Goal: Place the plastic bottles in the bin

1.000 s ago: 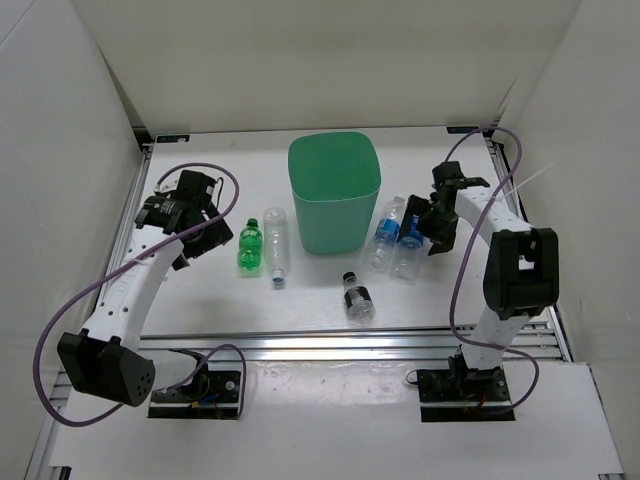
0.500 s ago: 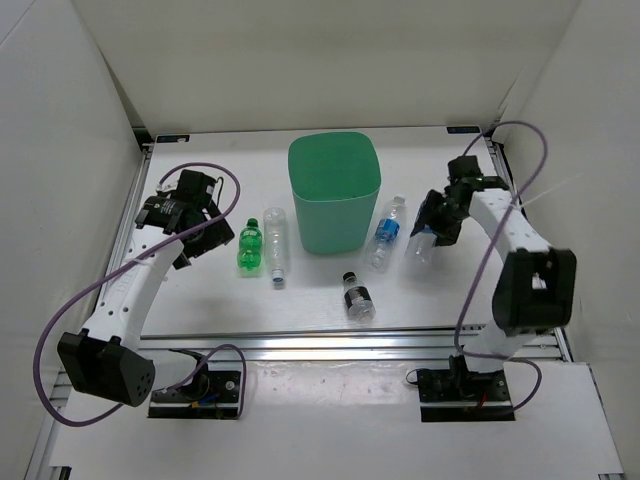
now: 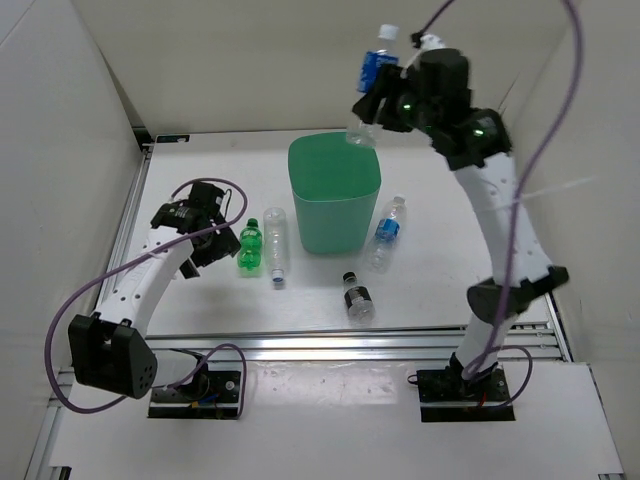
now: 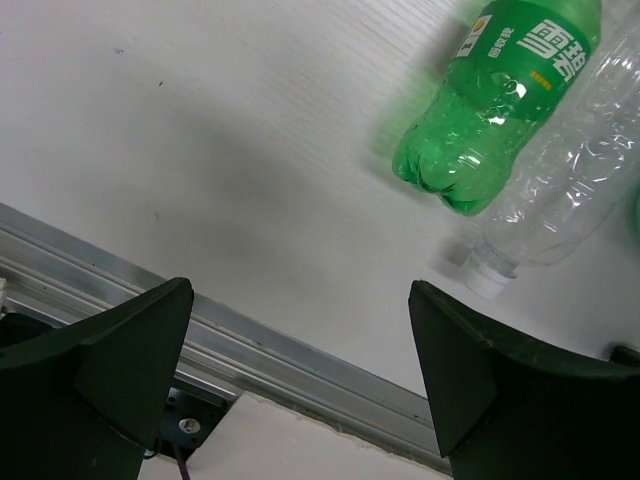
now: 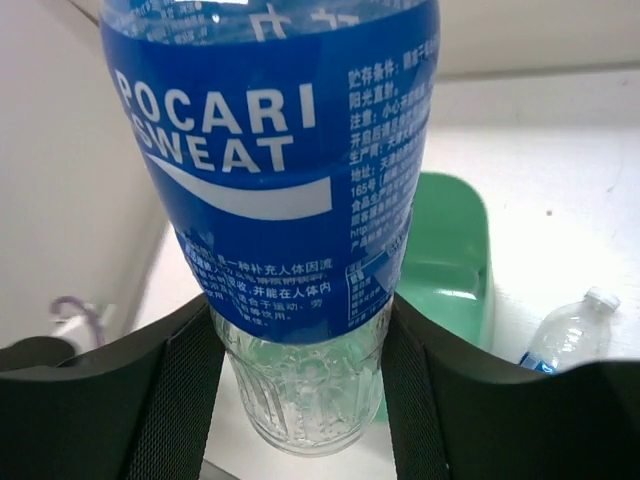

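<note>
White walls box in a white table (image 3: 440, 290), and a tall mint-green plastic bin (image 3: 335, 190) stands toward its far side. High above the table, the right gripper (image 3: 388, 105) is clamped on a clear plastic bottle with a blue label (image 3: 372, 80). The bottle is cap up and slightly tilted, its base over the bin's far right corner in the overhead view. The right wrist view shows both fingers (image 5: 180, 390) pressed against the bottle's clear ribbed lower part, just under the label.

A second blue-labelled clear bottle (image 3: 387, 232) lies just right of the bin, and a short clear bottle with a dark label (image 3: 356, 297) lies apart, nearer the front edge. Left of the bin, a green plastic bottle (image 3: 249, 246) and a plain clear plastic bottle (image 3: 275, 245) lie side by side. The left gripper (image 3: 212, 243) hangs just left of the green one — jaws spread wide, nothing between them.
</note>
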